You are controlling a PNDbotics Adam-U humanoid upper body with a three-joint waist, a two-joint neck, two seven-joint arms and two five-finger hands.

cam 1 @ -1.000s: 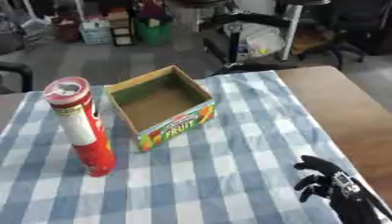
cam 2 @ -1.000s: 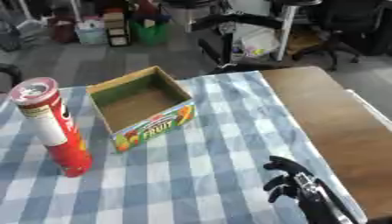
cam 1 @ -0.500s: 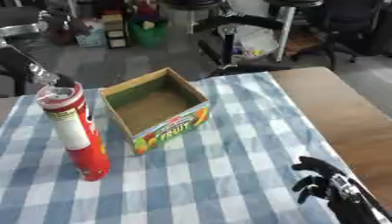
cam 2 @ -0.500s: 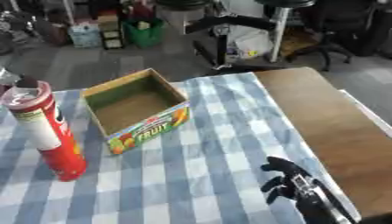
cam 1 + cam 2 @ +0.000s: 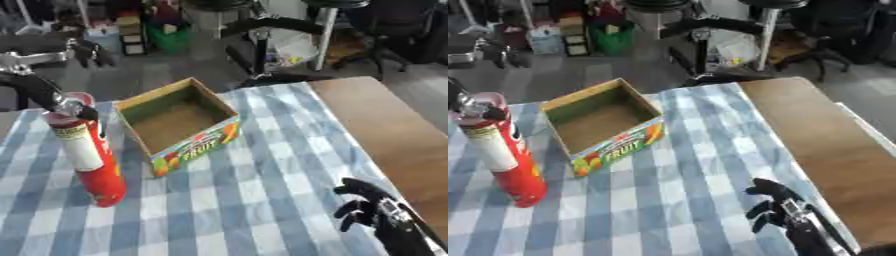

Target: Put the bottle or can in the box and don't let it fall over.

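Note:
A tall red can (image 5: pixel 94 165) with a white label stands upright on the checked cloth at the left. Just right of it sits the open cardboard box (image 5: pixel 199 146), empty, with a fruit print on its front wall. My left hand (image 5: pixel 39 89) comes in from the upper left; one dark finger lies against the can's top rim, while the others spread higher up, apart from the can. My right hand (image 5: pixel 374 212) rests low at the right on the cloth, its fingers relaxed and holding nothing.
The blue and white checked cloth (image 5: pixel 262 195) covers most of the table; bare wood (image 5: pixel 389 127) shows along the right side. Beyond the far edge stand office chairs (image 5: pixel 280 30) and floor clutter.
My left hand has come into view from the upper left and reached the can's top. The can, box and right hand hold their places; the camera has shifted a little.

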